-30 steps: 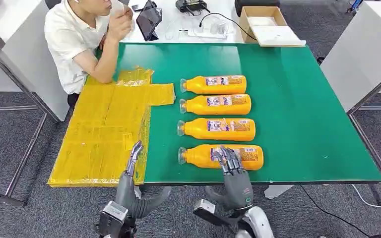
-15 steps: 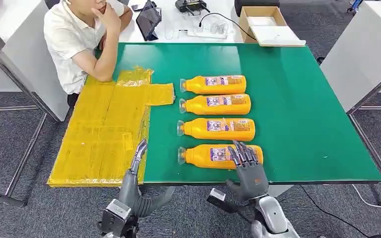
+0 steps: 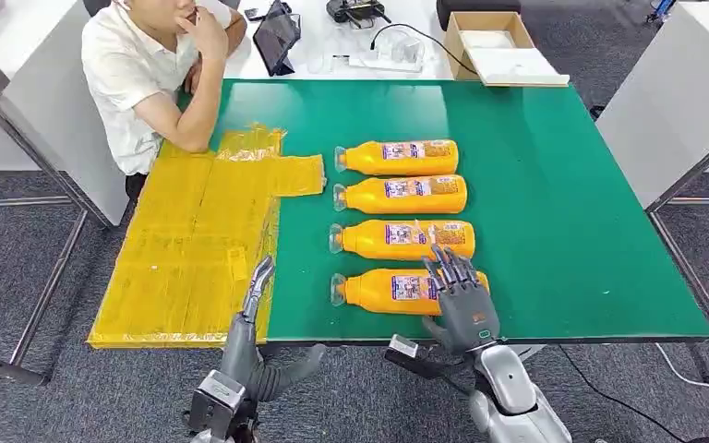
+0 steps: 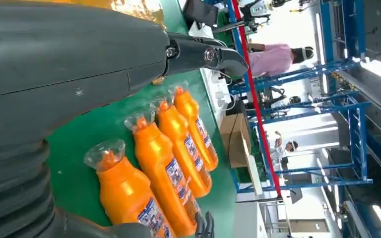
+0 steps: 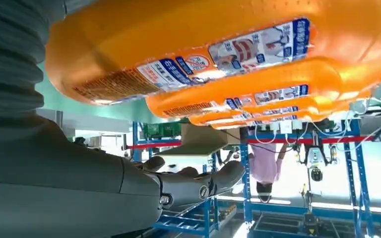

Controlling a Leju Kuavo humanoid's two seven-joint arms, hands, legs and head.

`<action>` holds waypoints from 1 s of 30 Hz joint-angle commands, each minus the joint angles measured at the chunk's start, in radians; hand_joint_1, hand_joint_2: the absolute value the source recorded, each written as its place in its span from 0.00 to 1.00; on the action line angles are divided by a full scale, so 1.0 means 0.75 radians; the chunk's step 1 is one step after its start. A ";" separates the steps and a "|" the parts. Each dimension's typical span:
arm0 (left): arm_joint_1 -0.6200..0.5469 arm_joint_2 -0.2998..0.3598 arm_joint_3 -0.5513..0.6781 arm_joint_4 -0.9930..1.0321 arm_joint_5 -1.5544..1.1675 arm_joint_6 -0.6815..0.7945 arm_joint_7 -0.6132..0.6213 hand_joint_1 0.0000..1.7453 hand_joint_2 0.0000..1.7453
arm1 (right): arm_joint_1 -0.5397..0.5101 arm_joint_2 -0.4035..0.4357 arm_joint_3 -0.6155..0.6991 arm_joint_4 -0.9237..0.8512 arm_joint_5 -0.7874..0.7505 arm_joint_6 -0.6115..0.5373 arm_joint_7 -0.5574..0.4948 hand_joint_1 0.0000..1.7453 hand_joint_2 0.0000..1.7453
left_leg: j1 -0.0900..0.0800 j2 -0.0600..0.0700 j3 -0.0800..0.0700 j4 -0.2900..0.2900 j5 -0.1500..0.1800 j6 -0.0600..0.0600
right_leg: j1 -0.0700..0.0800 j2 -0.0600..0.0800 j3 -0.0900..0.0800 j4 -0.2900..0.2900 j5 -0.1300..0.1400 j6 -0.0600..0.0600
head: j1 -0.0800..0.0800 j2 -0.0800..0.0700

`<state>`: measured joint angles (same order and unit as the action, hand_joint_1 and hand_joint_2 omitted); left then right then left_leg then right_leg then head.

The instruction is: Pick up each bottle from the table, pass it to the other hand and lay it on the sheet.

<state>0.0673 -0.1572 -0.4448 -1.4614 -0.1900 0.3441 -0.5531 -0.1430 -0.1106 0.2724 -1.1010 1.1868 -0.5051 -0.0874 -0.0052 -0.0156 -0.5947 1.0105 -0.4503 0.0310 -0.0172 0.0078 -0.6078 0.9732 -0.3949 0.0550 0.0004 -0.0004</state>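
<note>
Four orange bottles lie side by side on the green table (image 3: 572, 212), caps toward the yellow sheet (image 3: 194, 240). The nearest bottle (image 3: 378, 291) lies by the front edge. My right hand (image 3: 457, 295) hovers over its base end with fingers spread, holding nothing. The right wrist view has that bottle (image 5: 203, 44) very close to the hand (image 5: 129, 188). My left hand (image 3: 251, 309) is at the front edge beside the sheet, fingers straight and empty. In the left wrist view the bottles (image 4: 129, 193) lie past the left hand (image 4: 79, 59).
A person (image 3: 148, 83) sits at the far left corner, elbow resting on the sheet's far end. Behind the table stand a tablet (image 3: 275, 39), cables and a cardboard box (image 3: 494, 41). White tables flank both sides.
My right hand swung right, then reached forward over the nearest bottle's base end. The left hand rose slightly. The person lowered a hand to the chin.
</note>
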 commanded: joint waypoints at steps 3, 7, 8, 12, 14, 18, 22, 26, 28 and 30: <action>-0.002 0.004 0.037 0.026 -0.010 0.002 0.003 0.00 1.00 | 0.008 -0.017 0.089 -0.147 -0.069 0.048 -0.018 0.00 1.00 | 0.000 0.003 0.004 0.000 -0.002 -0.002 | 0.001 0.001 0.003 0.000 -0.001 -0.002 | 0.000 0.000; -0.005 0.000 0.038 0.032 -0.007 -0.006 0.004 0.00 1.00 | 0.001 -0.024 0.087 -0.107 -0.093 0.090 -0.006 0.00 1.00 | 0.001 0.003 0.007 -0.001 -0.003 -0.003 | 0.001 0.001 0.006 0.000 -0.003 -0.004 | 0.000 0.001; -0.005 0.000 0.037 0.033 -0.007 -0.007 0.004 0.00 1.00 | -0.001 -0.026 0.085 -0.093 -0.095 0.097 -0.004 0.00 1.00 | 0.001 0.002 0.006 -0.001 -0.002 -0.003 | 0.001 0.000 0.005 -0.001 -0.002 -0.003 | 0.000 0.001; -0.008 0.000 0.037 0.040 -0.004 -0.015 0.005 0.00 1.00 | -0.024 -0.037 0.069 0.006 -0.093 0.162 0.048 0.00 1.00 | 0.001 0.001 0.005 -0.001 -0.001 -0.002 | 0.001 0.000 0.005 -0.001 -0.001 -0.002 | 0.000 0.001; -0.011 0.000 0.037 0.043 -0.003 -0.018 0.006 0.00 1.00 | -0.038 -0.027 0.040 0.063 -0.125 0.189 0.067 0.00 1.00 | 0.001 0.002 0.008 -0.002 -0.002 -0.002 | 0.001 0.000 0.007 -0.002 -0.002 -0.003 | 0.000 0.000; -0.013 0.001 0.035 0.045 -0.004 -0.026 0.012 0.00 1.00 | -0.078 -0.038 0.052 0.177 -0.103 0.254 0.100 0.00 1.00 | 0.001 0.003 0.008 -0.002 -0.002 -0.003 | 0.001 0.000 0.007 -0.002 -0.001 -0.003 | 0.000 0.000; -0.012 0.003 0.031 0.048 -0.008 -0.035 0.019 0.00 1.00 | -0.094 -0.030 0.064 0.207 -0.093 0.288 0.124 0.00 1.00 | 0.001 0.003 0.006 -0.001 -0.001 -0.002 | 0.001 0.001 0.005 -0.002 -0.001 -0.003 | 0.000 0.001; -0.016 0.004 0.032 0.045 -0.013 -0.037 0.021 0.00 1.00 | -0.119 -0.031 0.072 0.208 -0.073 0.287 0.143 0.00 1.00 | 0.001 0.003 0.005 -0.002 -0.001 -0.002 | 0.001 0.001 0.004 -0.002 0.000 -0.002 | 0.000 0.000; -0.018 0.004 0.034 0.040 -0.018 -0.040 0.022 0.00 1.00 | -0.137 -0.037 0.082 0.214 -0.050 0.283 0.155 0.00 1.00 | 0.001 0.004 0.008 -0.001 -0.002 -0.003 | 0.002 0.001 0.006 -0.001 -0.001 -0.003 | 0.000 0.000; -0.019 0.004 0.035 0.035 -0.023 -0.044 0.024 0.00 1.00 | -0.157 -0.043 0.088 0.215 -0.026 0.273 0.168 0.00 1.00 | 0.001 0.004 0.009 -0.002 -0.002 -0.003 | 0.002 0.001 0.008 -0.002 -0.001 -0.004 | 0.000 0.001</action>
<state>0.0714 -0.1629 -0.4318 -1.4614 -0.1976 0.3212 -0.5421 -0.1862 -0.1396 0.3052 -1.0525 1.1310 -0.3052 0.0122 -0.0052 -0.0152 -0.5936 1.0105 -0.4502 0.0309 -0.0170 0.0080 -0.6073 0.9731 -0.3949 0.0550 0.0004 0.0000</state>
